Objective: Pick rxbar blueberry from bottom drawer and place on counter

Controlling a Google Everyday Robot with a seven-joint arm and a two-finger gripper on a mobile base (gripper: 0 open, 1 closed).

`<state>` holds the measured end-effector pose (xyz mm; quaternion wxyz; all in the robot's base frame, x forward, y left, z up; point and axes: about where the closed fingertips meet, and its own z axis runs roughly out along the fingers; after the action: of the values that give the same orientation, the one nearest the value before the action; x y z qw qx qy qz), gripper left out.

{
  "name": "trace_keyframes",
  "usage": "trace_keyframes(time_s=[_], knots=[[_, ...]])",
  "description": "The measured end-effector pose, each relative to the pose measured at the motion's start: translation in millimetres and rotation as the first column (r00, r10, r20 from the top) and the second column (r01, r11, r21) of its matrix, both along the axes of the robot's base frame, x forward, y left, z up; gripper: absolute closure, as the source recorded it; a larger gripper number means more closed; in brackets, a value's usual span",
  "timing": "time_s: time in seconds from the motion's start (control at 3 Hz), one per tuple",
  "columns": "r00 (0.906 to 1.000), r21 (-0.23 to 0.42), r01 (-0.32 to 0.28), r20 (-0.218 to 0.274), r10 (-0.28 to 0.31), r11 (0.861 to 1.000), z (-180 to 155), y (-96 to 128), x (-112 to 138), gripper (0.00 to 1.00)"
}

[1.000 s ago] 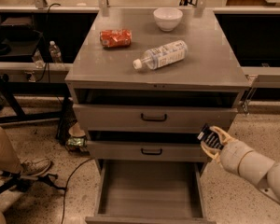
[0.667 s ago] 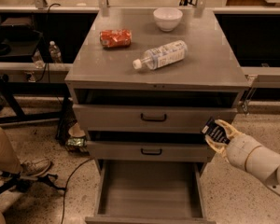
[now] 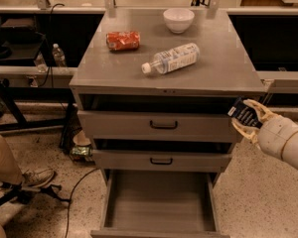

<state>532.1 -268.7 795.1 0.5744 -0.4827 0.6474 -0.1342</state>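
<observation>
Since a second ago the gripper (image 3: 245, 117) has risen and drifted right. It was level with the middle drawer (image 3: 161, 160); now it sits at the height of the top drawer (image 3: 164, 125), just off the cabinet's right side and just below the edge of the counter (image 3: 218, 68). Its two pale fingers (image 3: 255, 106) are clamped on the snack bar (image 3: 241, 112) — a dark navy wrapper, tilted, held in the air and clear of the counter. Everything on the counter lies as it did before.

Three drawers in all: the top and middle ones each have one black handle and stand slightly open, while the bottom drawer (image 3: 159, 197) is pulled far out towards the near side, its grey floor showing. On the counter are three things — one clear bottle (image 3: 171, 58) lying on its side near the middle, one red can (image 3: 122, 40) to the far left of it, and one white bowl (image 3: 179, 20) at the far edge. One snack bar, one gripper.
</observation>
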Motion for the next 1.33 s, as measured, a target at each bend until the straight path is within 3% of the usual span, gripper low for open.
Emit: trace_keyframes(time_s=[0.67, 1.33], knots=[[0.9999, 0.012, 0.011, 0.003, -0.011, 1.0, 7, -1, 11, 1.0], [0.9998, 0.069, -0.02, 0.001, 0.02, 0.997, 67, -2, 59, 1.0]])
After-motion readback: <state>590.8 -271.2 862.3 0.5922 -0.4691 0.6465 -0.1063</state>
